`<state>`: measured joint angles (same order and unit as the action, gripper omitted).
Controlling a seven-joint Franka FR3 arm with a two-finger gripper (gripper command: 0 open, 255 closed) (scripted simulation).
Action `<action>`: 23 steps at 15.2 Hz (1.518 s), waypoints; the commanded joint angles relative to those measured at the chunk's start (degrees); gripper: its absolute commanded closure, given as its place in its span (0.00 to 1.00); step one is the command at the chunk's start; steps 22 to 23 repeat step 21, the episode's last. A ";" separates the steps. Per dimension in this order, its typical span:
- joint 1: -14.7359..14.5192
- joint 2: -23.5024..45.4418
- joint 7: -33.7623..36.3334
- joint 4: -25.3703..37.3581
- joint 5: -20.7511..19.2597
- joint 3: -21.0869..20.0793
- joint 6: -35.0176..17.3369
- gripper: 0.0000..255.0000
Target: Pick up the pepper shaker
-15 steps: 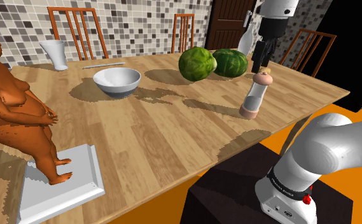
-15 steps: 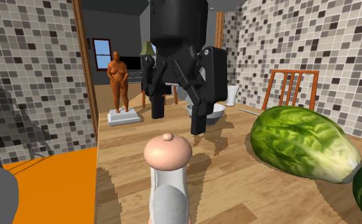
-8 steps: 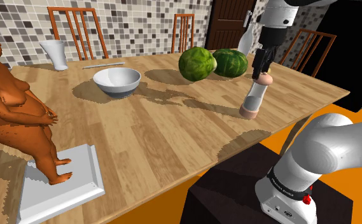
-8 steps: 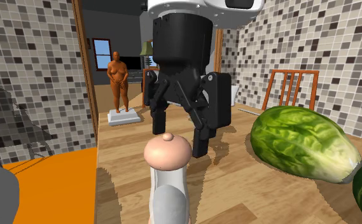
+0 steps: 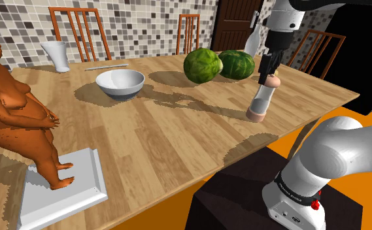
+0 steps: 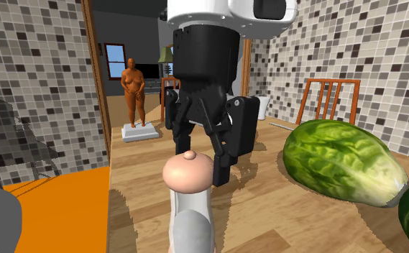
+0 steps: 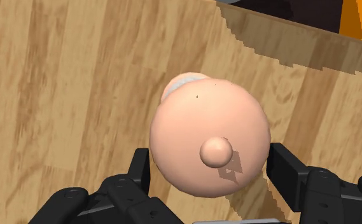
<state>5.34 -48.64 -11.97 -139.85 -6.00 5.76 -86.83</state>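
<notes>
Where the wooden worktop [image 5: 152,137] spans the shoulder view, an orange figure [image 5: 17,111] on a pale base [image 5: 80,186] stands at the frame's left edge. A green cabbage and a green melon lie just beside each other at upper centre, and a white bowl [image 5: 120,83] sits to their left. The pepper shaker [image 5: 262,99], upright with a clear body and a rounded pink cap, stands at the frame's right, near the worktop's edge. The black hand [image 5: 268,73] hangs directly over it, released: its fingers [image 7: 287,175] stand apart, flanking the cap without clasping it.
</notes>
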 commanded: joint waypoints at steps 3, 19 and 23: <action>-0.01 0.06 0.00 -0.11 0.02 0.00 0.01 1.00; -0.31 3.89 -0.47 13.86 0.65 -0.66 10.16 1.00; -0.31 3.94 -0.47 14.02 0.66 -0.67 10.27 1.00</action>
